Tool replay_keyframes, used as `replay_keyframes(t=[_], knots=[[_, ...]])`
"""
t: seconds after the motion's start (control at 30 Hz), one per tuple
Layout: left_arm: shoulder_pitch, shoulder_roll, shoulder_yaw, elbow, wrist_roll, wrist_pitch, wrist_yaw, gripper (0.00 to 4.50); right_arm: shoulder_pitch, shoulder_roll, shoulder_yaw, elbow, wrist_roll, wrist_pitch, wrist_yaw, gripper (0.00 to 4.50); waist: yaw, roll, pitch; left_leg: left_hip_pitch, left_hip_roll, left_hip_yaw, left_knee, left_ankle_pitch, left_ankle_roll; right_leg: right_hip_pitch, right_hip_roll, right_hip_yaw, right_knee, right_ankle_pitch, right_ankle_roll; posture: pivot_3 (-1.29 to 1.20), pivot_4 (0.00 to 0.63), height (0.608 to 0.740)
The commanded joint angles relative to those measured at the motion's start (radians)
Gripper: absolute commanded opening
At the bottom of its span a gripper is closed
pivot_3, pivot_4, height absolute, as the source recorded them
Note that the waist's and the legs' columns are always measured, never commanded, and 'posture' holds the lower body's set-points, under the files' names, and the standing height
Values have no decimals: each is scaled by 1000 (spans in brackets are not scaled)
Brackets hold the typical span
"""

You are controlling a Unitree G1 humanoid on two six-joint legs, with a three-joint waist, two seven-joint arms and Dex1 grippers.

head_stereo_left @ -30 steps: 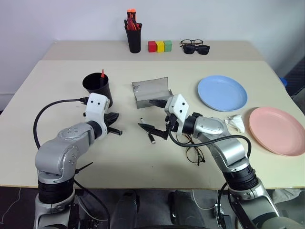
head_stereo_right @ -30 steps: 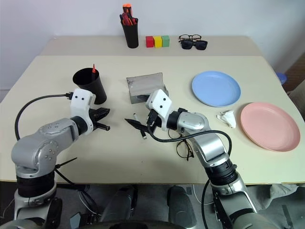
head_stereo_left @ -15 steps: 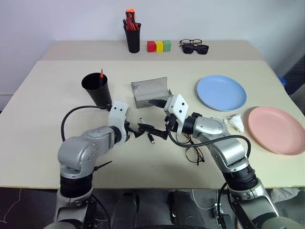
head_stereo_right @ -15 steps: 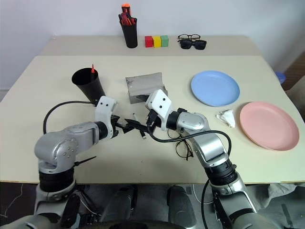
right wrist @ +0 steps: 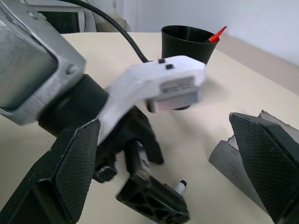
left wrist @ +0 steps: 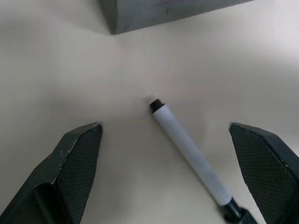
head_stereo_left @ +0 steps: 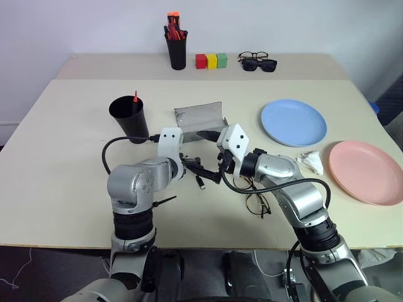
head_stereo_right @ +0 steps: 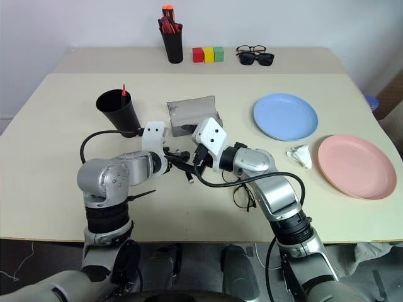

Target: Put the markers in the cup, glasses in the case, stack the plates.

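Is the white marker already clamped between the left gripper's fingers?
No. In the left wrist view the white marker lies on the table between the open fingers of the left gripper, touching neither.

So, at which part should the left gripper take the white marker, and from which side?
Probably at the middle of the white barrel of the white marker, coming from above. It lies flat on the table, slanted between the open fingers of the left gripper, so turning the wrist to close across the barrel should help.

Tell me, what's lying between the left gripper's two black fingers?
The white marker with black ends lies on the bare table between the open left gripper fingers, untouched. The left wrist view shows it.
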Motion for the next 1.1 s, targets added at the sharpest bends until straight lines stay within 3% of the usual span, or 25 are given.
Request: replay_keyframes(t=[0.03, 0.23, 0.27, 0.33, 0.53, 0.8, 1.1], knots=[[-14, -8, -34, 27, 42, 20, 28, 4413, -1, 10, 3, -38, 3, -15, -7, 4500, 0, 0, 0, 0, 0, 0, 0, 0, 0, 0, 0, 0, 0, 0, 0, 0, 150, 740], [-24, 6, -89, 47, 98, 38, 60, 4413, 4, 6, -4, -44, 5, -13, -13, 4500, -3, 0, 0, 1, 0, 0, 0, 0, 0, 1, 0, 0, 0, 0, 0, 0, 150, 740], [-23, 5, -89, 42, 98, 31, 56, 4195, 4, 6, -4, -44, 5, -13, -16, 4500, -3, 0, 0, 1, 0, 0, 0, 0, 0, 1, 0, 0, 0, 0, 0, 0, 150, 740], [-18, 2, -84, 33, 103, 16, 52, 3588, 6, 9, -3, -44, 4, -14, -20, 4500, -3, 0, 0, 1, 0, 0, 0, 0, 0, 1, 0, 0, 0, 0, 0, 0, 150, 740], [-29, 5, -55, 39, 135, 17, 54, 611, 8, 9, -3, -48, 6, -12, -25, 4500, 0, 0, 0, 0, 0, 0, 0, 0, 0, 0, 0, 0, 0, 0, 0, 0, 150, 740], [-36, 106, -65, 31, 184, -52, 56, 611, 1, 6, -5, -35, 6, -17, -21, 4500, -8, 0, 0, 1, 0, 0, 0, 0, 0, 0, 0, 0, 1, 0, 0, 0, 150, 740], [10, 283, -124, -29, 144, -155, -93, 611, 2, 6, -2, -32, 6, -18, -16, 4500, 0, 0, 0, 0, 0, 0, 0, 0, 0, -1, 0, 0, 0, 0, 0, 0, 150, 740]])
